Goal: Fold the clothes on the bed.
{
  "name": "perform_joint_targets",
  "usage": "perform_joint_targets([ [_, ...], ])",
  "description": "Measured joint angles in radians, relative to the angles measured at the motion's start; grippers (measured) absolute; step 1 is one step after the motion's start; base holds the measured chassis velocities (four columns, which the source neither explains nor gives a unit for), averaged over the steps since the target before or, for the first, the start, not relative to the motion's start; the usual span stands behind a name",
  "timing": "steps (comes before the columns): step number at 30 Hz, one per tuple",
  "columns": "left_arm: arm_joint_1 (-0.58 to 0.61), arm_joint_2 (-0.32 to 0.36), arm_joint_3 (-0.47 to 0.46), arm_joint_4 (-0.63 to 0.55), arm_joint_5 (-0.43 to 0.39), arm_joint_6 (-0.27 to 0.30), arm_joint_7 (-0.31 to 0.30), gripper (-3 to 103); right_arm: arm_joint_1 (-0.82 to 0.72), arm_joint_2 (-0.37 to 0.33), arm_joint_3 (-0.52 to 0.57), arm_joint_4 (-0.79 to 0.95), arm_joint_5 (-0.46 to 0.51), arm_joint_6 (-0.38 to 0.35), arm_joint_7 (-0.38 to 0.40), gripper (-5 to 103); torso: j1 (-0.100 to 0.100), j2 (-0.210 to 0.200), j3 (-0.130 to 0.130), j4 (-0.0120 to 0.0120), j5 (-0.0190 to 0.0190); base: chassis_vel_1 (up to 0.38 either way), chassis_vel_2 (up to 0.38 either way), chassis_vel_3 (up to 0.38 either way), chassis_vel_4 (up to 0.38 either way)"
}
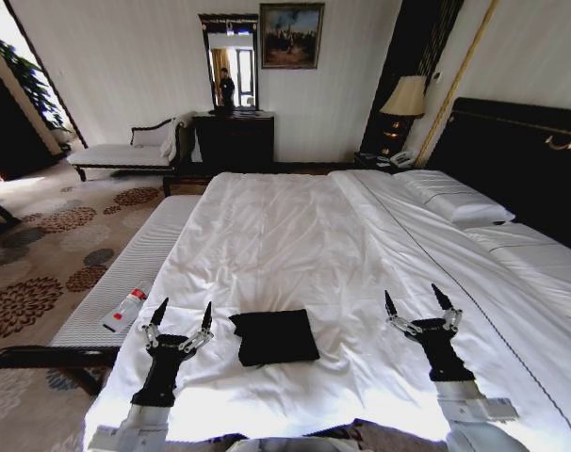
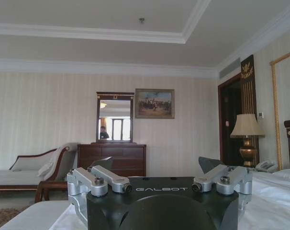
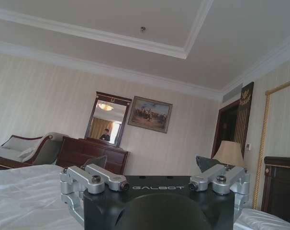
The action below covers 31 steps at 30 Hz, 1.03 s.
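My left gripper [image 1: 183, 316] and right gripper [image 1: 418, 301] hang with jaws wide apart, holding nothing. Between them the clothes [image 1: 276, 336] lie folded small on the bed [image 1: 295, 235]. I think only gentle smoothing is left.

White-cushioned bench [image 1: 125, 273] with a white bottle with red cap [image 1: 125, 309] near its front end. Dark dresser [image 1: 234, 141] with mirror [image 1: 231, 52], framed painting [image 1: 291, 35], chaise [image 1: 125, 153], bedside lamp [image 1: 403, 99], patterned carpet [image 1: 40, 254].
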Motion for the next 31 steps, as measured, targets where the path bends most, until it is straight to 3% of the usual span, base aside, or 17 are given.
perform_joint_targets([
  [31, 0.000, 0.000, 0.000, 0.001, 0.000, 0.001, -0.002, 100, 0.001, -0.001, -0.001, -0.001, 0.001, 0.000, 0.000, 100, 0.000, 0.000, 0.000, 0.0000, 0.0000, 0.000, 0.000, 0.000, 0.000],
])
